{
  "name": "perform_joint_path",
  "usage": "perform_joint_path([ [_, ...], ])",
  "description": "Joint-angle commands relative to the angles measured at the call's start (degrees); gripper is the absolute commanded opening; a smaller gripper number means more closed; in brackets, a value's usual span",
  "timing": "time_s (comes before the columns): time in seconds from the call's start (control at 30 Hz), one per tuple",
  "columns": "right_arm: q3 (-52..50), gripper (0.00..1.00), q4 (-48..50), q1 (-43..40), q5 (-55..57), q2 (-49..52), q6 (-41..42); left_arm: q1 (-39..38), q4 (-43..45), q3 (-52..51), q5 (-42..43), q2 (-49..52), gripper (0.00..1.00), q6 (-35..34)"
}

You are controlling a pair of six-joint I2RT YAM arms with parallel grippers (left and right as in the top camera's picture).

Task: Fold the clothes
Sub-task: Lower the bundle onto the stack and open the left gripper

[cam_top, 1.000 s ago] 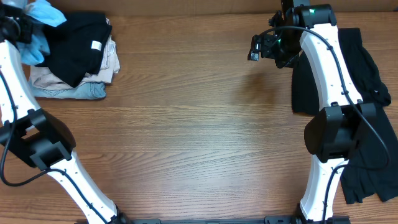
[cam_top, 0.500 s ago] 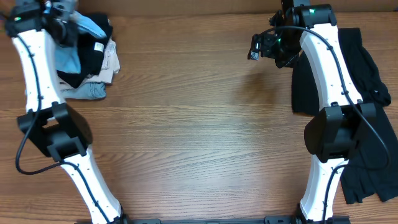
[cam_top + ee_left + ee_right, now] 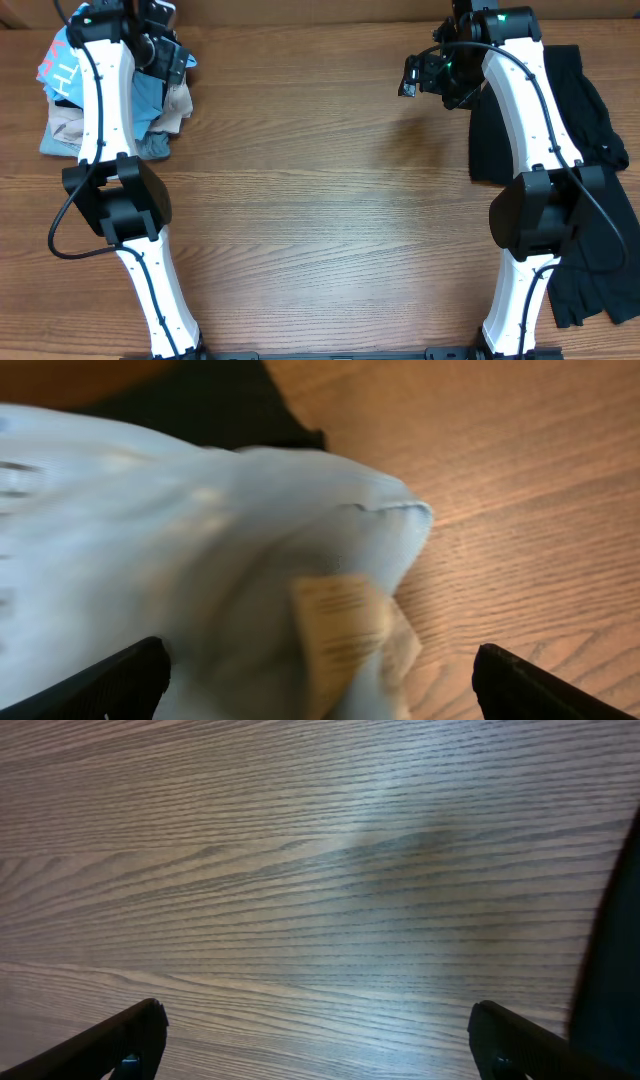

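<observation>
The light blue T-shirt with coral-and-white letters lies crumpled on top of the clothes pile at the back left. In the left wrist view its pale cloth and a beige label fill the space under and between my jaws. My left gripper hangs over the pile's right side, jaws wide apart and not pinching the cloth. The large loose black garment lies along the right edge, partly under the right arm. My right gripper stands open over bare wood, left of that garment's edge.
Under the shirt are folded pieces: beige, pale denim and black. The wooden table stretches between the two arms. The back edge runs just behind both grippers.
My left arm swung right across the pile with the blue shirt. Its jaws then opened and the shirt now lies on the pile. The right arm has not moved.
</observation>
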Motion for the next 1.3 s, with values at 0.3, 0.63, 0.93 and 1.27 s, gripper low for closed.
perform_joint_path([
  [0.3, 1.2, 1.0, 0.7, 0.0, -0.5, -1.1, 0.2, 6.2, -0.9, 5.1, -2.7, -7.0, 1.0, -5.7],
  [0.63, 1.2, 1.0, 1.3, 0.6, -0.5, -1.1, 0.2, 12.9, 1.6, 5.1, -0.9, 5.9, 1.0, -12.0],
  [0.93, 1.2, 1.0, 1.5, 0.6, -0.5, -1.1, 0.3, 13.8, -0.9, 5.3, -5.7, 12.1, 1.0, -18.8],
  [1.27, 11.5, 1.0, 0.0, 0.2, 0.0, -3.1, -1.4, 13.7, -7.1, 12.8, -5.7, 3.7, 1.0, -20.7],
])
